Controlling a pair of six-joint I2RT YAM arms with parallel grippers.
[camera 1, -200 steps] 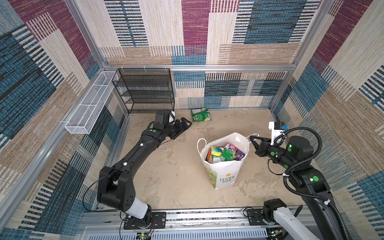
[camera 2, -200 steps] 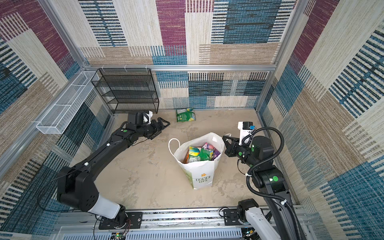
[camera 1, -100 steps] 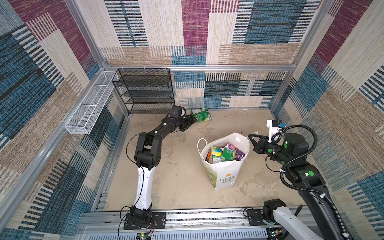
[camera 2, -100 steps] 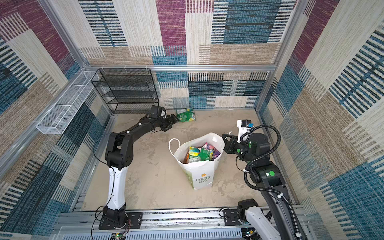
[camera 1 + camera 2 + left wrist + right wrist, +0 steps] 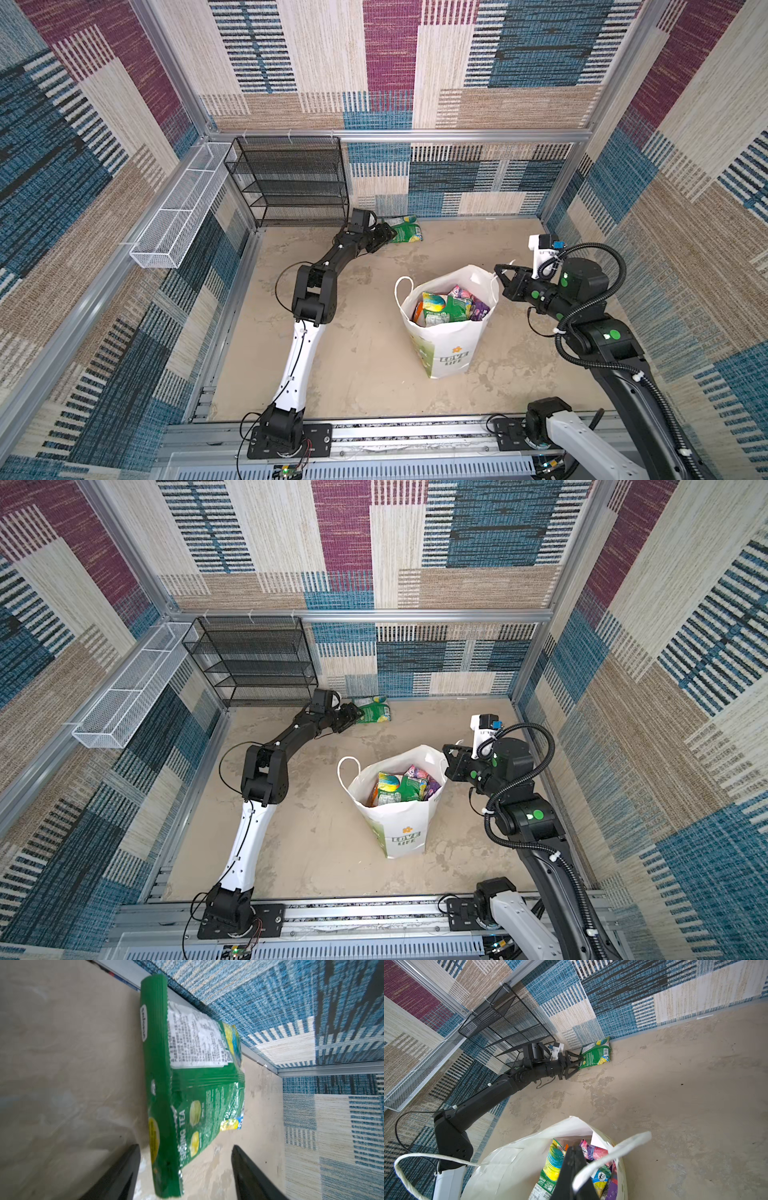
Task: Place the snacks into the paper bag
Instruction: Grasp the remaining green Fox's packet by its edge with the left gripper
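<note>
news on the left arm (image 5: pixel 309 291)?
it has stretched to the back wall (image 5: pixel 469 187). left gripper (image 5: pixel 185 1147) straddles the one green packet (image 5: pixel 193 1084) left out, jaws part-open and narrowing, nothing held yet.
packet?
crinkly, flat on the floor by the wall — other snacks (image 5: pixel 446 305) already fill the paper bag (image 5: pixel 451 343).
right gripper (image 5: pixel 500 272)?
shut at the bag's rim; can't tell if it pinches paper.
</note>
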